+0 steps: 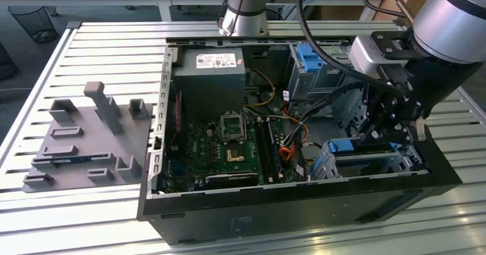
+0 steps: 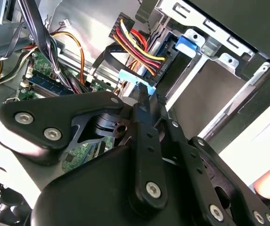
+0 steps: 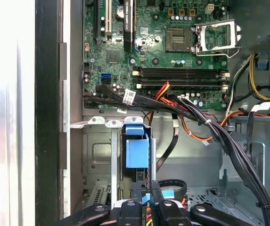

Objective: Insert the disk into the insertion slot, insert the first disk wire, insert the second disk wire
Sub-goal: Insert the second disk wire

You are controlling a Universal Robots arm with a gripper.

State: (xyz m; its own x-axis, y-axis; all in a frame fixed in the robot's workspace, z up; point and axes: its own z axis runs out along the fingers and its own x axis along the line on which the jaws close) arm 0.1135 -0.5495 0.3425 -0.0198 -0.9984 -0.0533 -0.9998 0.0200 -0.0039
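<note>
The disk sits inside the insertion slot (image 1: pixel 379 165), a low silver cage at the case's near corner on the exterior view's right. Its blue carrier handle (image 1: pixel 345 146) (image 3: pixel 137 147) sticks out toward the motherboard. My gripper (image 1: pixel 383 132) (image 2: pixel 144 89) (image 3: pixel 146 186) hangs over the cage, its fingers part open around a small blue wire connector (image 2: pixel 134 79). Just beyond it a black connector (image 2: pixel 135 47) with red, yellow and black wires rests against the drive end. Whether either connector is seated I cannot tell.
The open black computer case (image 1: pixel 288 206) lies on a slatted metal table (image 1: pixel 114 50). A thick black cable bundle (image 3: pixel 205 125) crosses above the cage. A taller grey bay with a blue tab (image 1: pixel 308 58) stands behind. A grey fixture (image 1: pixel 83 141) lies at the exterior view's left.
</note>
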